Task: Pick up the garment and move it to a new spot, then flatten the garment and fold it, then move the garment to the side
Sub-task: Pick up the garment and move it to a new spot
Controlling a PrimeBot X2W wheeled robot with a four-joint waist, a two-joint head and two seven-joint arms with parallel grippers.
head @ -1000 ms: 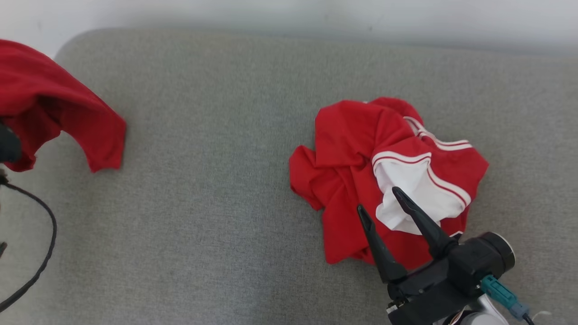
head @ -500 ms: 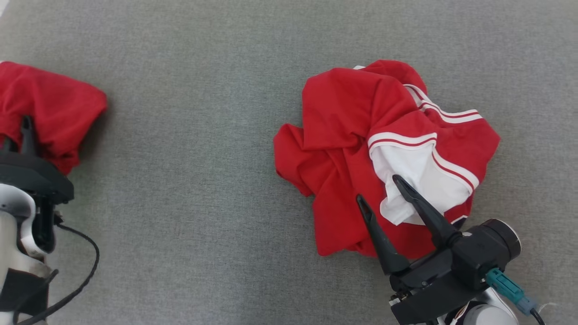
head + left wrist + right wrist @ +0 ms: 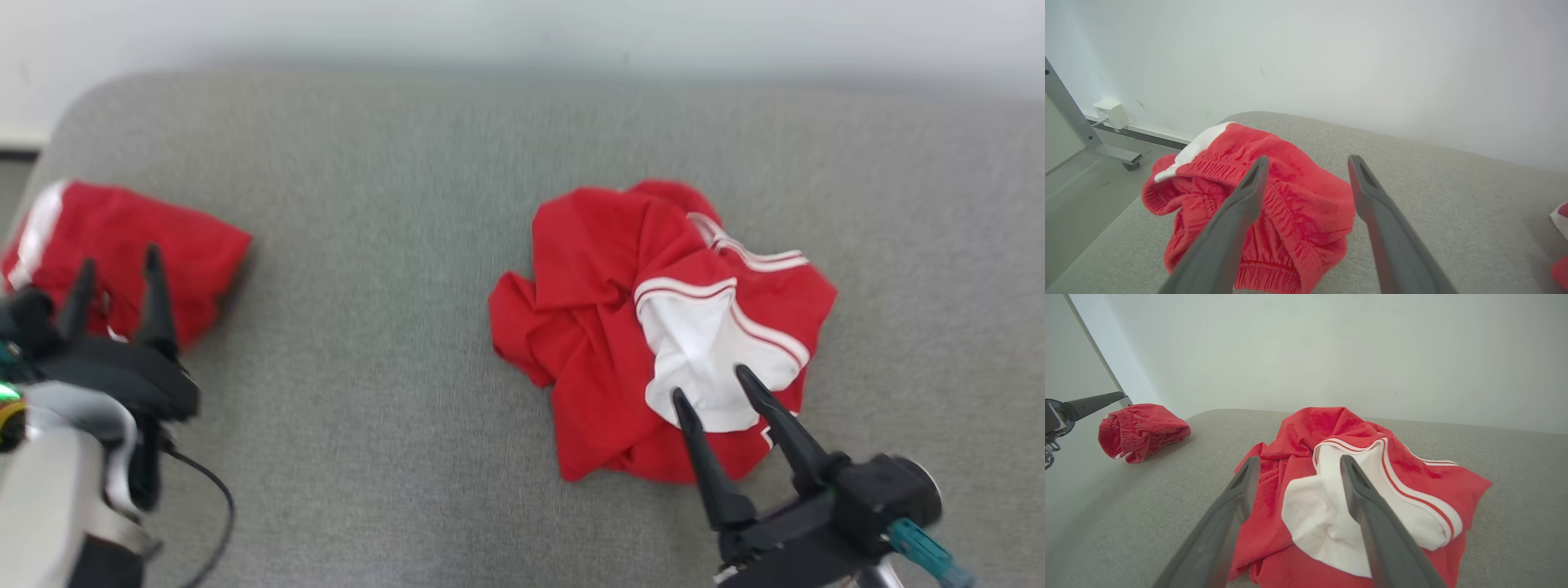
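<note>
Just beyond my right gripper [image 3: 709, 384] lies the crumpled red garment with white striped trim [image 3: 604, 286], mid-right on the grey fabric cushion [image 3: 392, 245]. The fingers are spread and empty, tips over its near white patch. It's a heap with no clear long axis, white lining turned toward me. My left gripper [image 3: 118, 257], also spread, hovers by a small bunched red cloth [image 3: 188, 245] far left, so the right arm is nearer.

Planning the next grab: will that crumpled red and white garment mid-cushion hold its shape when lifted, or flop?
The garment will likely flop and unfurl: it lies in loose folds. Probably light: the cloth looks thin. A pinch may catch only one overlapping layer.
</note>
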